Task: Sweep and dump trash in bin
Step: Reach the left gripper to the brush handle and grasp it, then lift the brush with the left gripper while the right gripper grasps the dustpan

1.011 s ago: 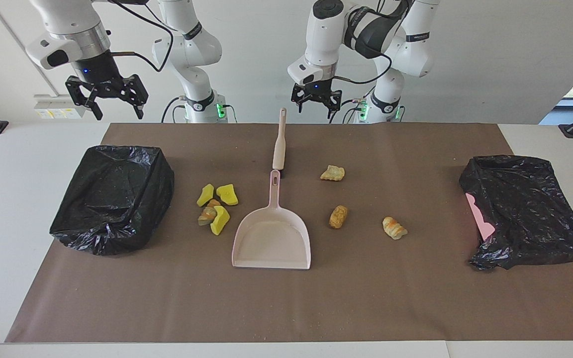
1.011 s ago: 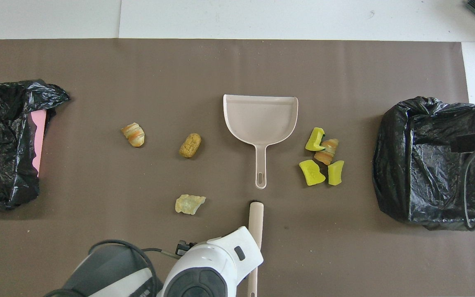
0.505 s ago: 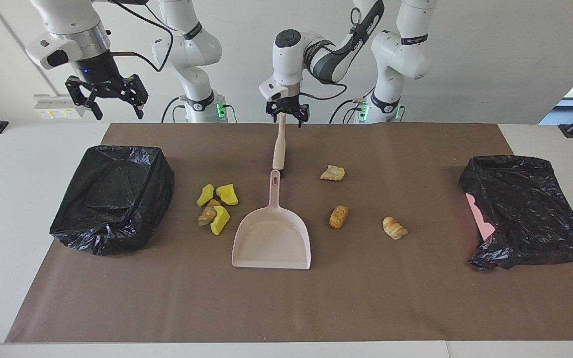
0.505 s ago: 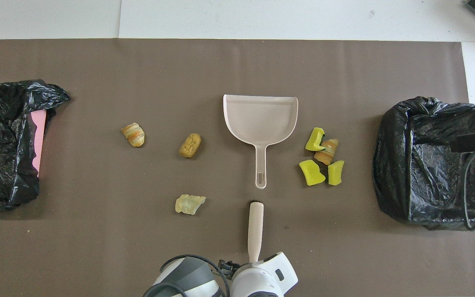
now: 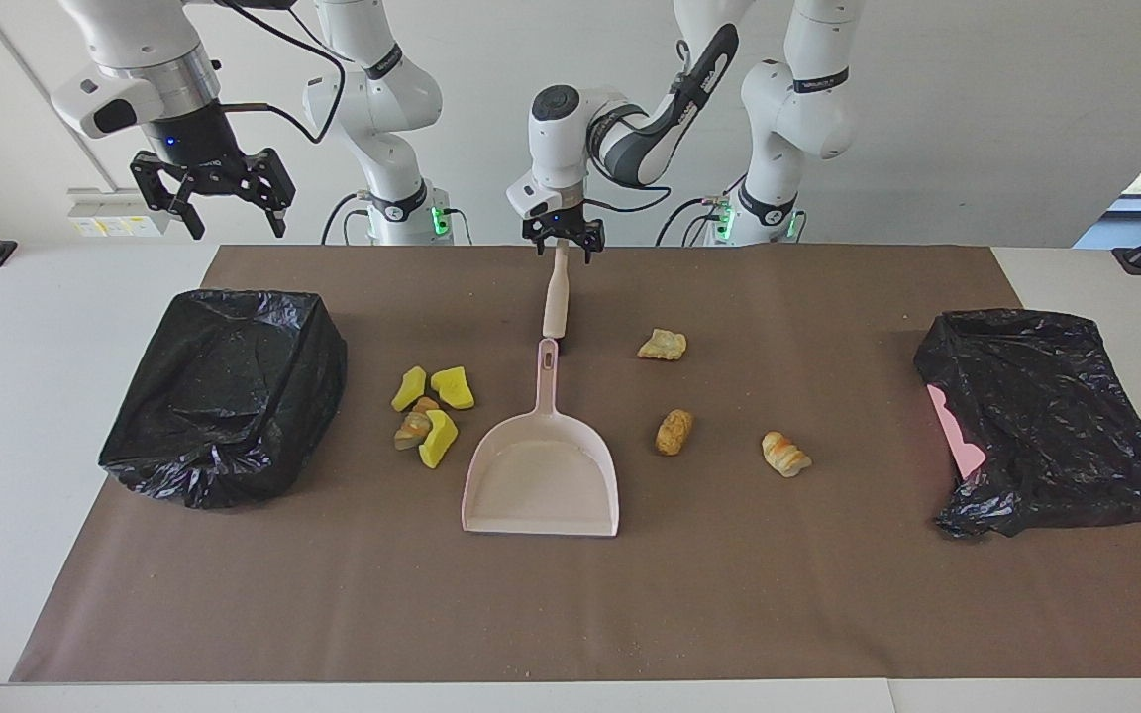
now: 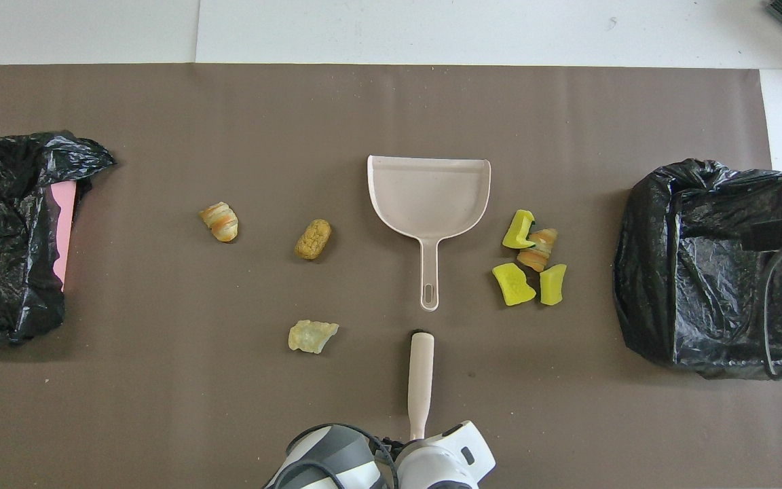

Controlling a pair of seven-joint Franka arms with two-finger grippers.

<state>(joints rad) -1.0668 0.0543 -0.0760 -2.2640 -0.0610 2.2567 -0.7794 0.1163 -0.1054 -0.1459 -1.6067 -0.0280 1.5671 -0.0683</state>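
Reaching across with jaws spread, the left gripper (image 5: 562,245) straddles the pale pink brush handle's (image 5: 557,297) top, unclenched; the right gripper (image 5: 224,203) waits open over the black-bagged bin (image 5: 224,396).

Seven scraps of trash are lying on the brown mat — three yellow sponge chunks (image 5: 454,387) and four golden-brown bread-like lumps (image 5: 674,432). One of those lumps is sitting among the sponge chunks; the other three are lying apart. One pale pink dustpan (image 5: 543,473) is resting there, and one brush handle (image 5: 556,297). Two black-bagged bins (image 5: 224,394) are standing at the table's ends — one each.
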